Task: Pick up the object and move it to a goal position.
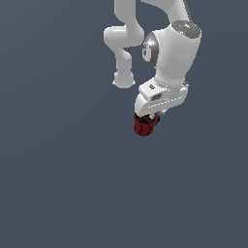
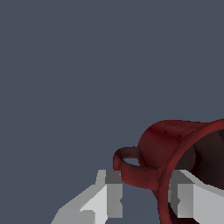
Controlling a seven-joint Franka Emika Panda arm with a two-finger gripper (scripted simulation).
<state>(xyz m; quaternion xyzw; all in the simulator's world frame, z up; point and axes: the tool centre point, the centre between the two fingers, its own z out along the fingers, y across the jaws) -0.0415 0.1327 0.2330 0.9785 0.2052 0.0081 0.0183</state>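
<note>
Gripper (image 1: 147,117) holding the dark red mug (image 1: 144,127) directly beneath the white arm (image 1: 170,55), against a plain grey-blue background (image 1: 58,169).

In the wrist view the mug (image 2: 175,148) is lying tilted rather than upright: its long axis is slanting, with the dark open mouth facing toward the wrist camera and the closed base pointing away from it. The loop handle (image 2: 129,164) is sticking out sideways from the mug's wall, toward one pale finger (image 2: 107,197), while the other finger (image 2: 188,194) is sitting inside the rim. The jaws are clamping the mug's wall near the handle, one finger outside and one inside. In the exterior view the mug is hanging just below the gripper, touching it, its dark mouth turned up toward the arm.
</note>
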